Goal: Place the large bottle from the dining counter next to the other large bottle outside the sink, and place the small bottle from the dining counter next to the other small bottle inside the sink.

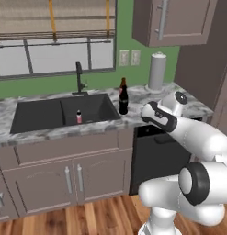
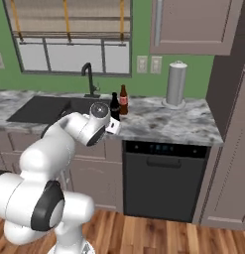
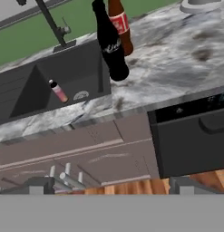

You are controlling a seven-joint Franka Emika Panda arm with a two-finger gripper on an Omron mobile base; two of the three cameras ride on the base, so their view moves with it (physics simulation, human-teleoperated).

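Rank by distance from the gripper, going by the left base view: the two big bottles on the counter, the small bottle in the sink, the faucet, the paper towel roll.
From the open gripper:
1. Two large bottles, standing together on the counter just right of the sink; too close to each other to rank.
2. Paper towel roll, back right by the wall.
3. Small bottle, inside the sink basin.
4. Faucet, behind the sink; near-tie with the small bottle.

We see a marble-look counter [image 3: 177, 59] with a soft sheen — beyond the gripper [image 3: 111, 188] — a matt dark sink [image 3: 81, 74], two glossy glass-like bottles [image 3: 111, 43], and varnished wood flooring [image 1: 101, 215] below.
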